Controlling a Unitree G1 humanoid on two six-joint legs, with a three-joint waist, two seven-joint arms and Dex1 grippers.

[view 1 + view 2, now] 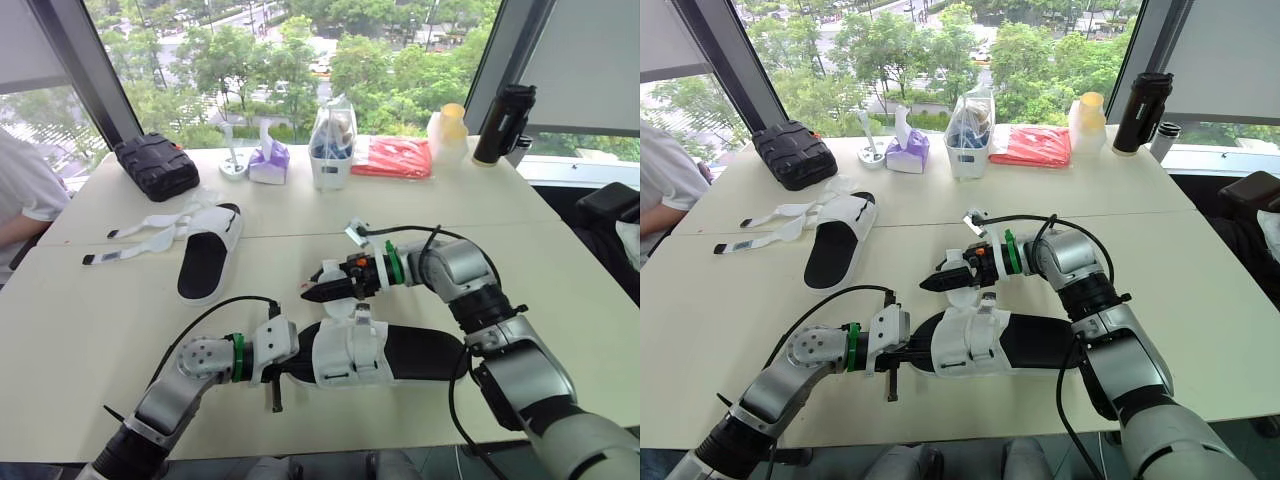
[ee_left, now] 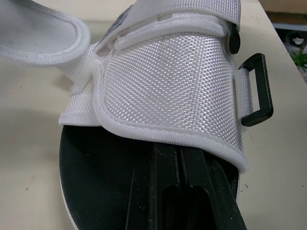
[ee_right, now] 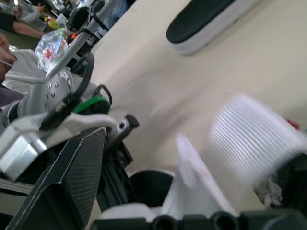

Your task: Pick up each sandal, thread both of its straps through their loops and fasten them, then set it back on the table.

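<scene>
The near sandal (image 1: 400,352), black footbed with a white woven upper, lies along the table's front edge. My left gripper (image 1: 287,366) is shut on its toe end; in the left wrist view the fingers (image 2: 187,191) lie together on the footbed under the upper, beside a black loop (image 2: 256,91). My right gripper (image 1: 312,292) hovers just above the upper, open, with a white strap (image 3: 247,143) standing up between its fingers. The second sandal (image 1: 207,255) rests at the left of the table, its loose straps (image 1: 135,238) spread out to the left.
Along the far edge stand a black pouch (image 1: 155,165), a tissue pack (image 1: 268,160), a clear container (image 1: 333,148), a red packet (image 1: 392,158), a yellow-capped bottle (image 1: 450,125) and a black flask (image 1: 503,125). A person (image 1: 25,195) sits at the left.
</scene>
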